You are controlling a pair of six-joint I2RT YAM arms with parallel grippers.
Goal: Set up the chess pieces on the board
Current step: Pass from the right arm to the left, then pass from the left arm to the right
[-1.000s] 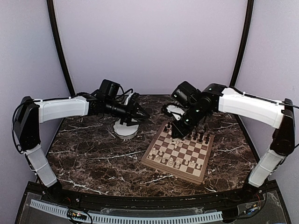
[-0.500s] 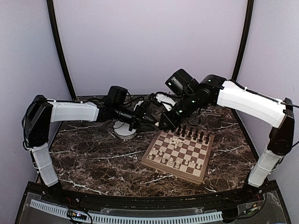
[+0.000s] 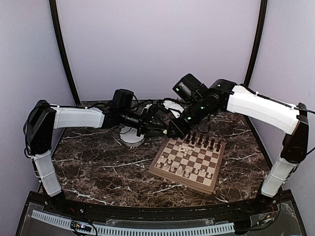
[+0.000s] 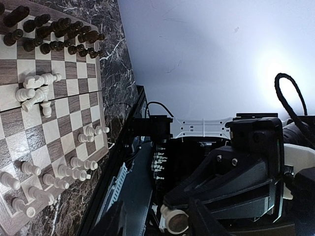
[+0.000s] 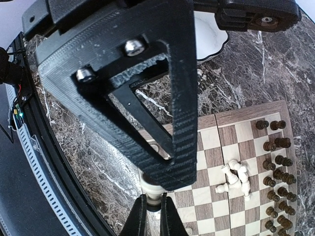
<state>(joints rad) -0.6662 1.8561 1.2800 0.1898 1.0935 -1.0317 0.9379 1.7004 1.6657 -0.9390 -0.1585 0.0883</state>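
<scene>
- The right gripper (image 5: 151, 202) is clamped on one pale piece (image 5: 152, 189), which is held in the air at its fingertips.
- The left gripper (image 3: 161, 129) is set tip to tip against it. Its jaws are parted, one finger on each side of that piece, and a gap is seen on at least one side, so nothing is judged to be gripped by it.
- The board (image 3: 199, 156) lies below and just beyond the right gripper's tips. The white bowl (image 3: 132, 140) lies below the left gripper, behind its tips.
- Risk: if the piece is released by the right gripper before it is pinched by the left, it would be dropped onto the marble table (image 3: 98, 167) or the board's edge.
- Risk: little of the tiny piece is exposed, so it could be caught off-centre and twisted, or the two sets of fingers could be knocked together.
- Risk: the standing rows could be toppled by a falling piece.
- Counted: one board, one bowl, one piece in the air.
- Four or five toppled pale pieces (image 5: 235, 177) are heaped mid-board.
- Roughly ten standing pale pieces (image 4: 64, 172) are seen along the edge farthest from both grippers.
- The dark pieces (image 5: 275, 162), roughly sixteen in two rows, stand under the right wrist. Exact totals cannot be told.
</scene>
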